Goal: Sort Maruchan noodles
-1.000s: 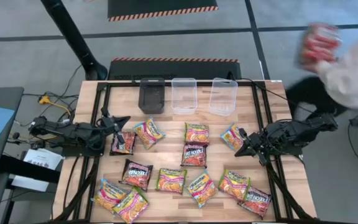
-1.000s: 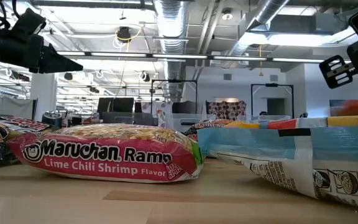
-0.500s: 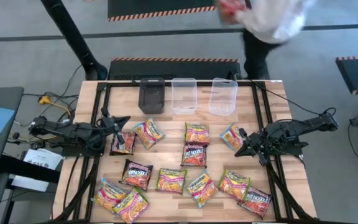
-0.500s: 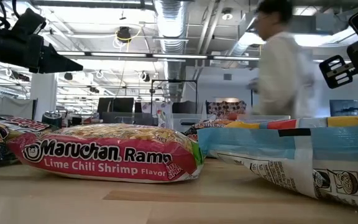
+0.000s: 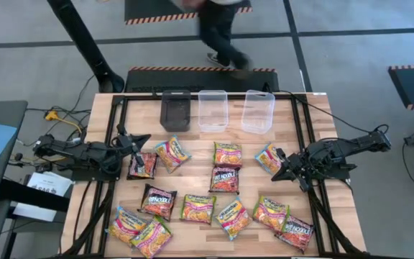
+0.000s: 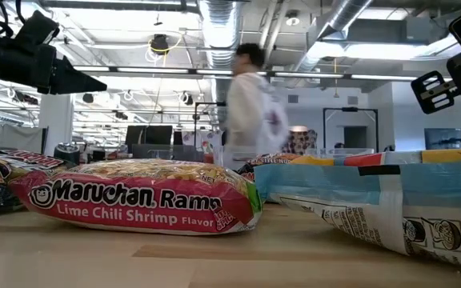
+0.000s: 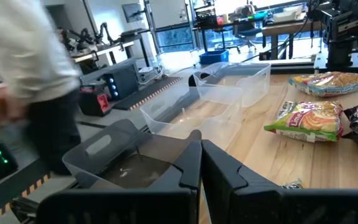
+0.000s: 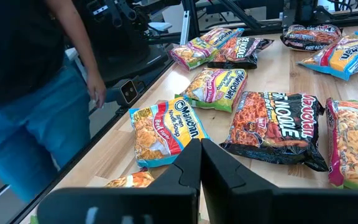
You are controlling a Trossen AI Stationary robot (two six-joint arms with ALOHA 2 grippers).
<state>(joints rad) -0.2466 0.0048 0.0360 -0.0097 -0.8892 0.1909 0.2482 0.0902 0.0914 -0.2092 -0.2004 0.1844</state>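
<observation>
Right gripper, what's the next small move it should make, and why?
Probably open the right gripper and dip toward the blue-edged Maruchan packet beside it. The fingers look shut on nothing, no packet is in the three tubs, and the left gripper waits shut near a dark packet.

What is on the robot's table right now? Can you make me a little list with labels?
table: wooden top, noodle packets spread over it
noodles: Maruchan packets lying flat, none in a tub
tubs: black tub and two clear tubs in a row at the far edge
left gripper: shut, holding nothing, by the table's left side
right gripper: shut, holding nothing, by the right side
person: walking past behind the table
</observation>
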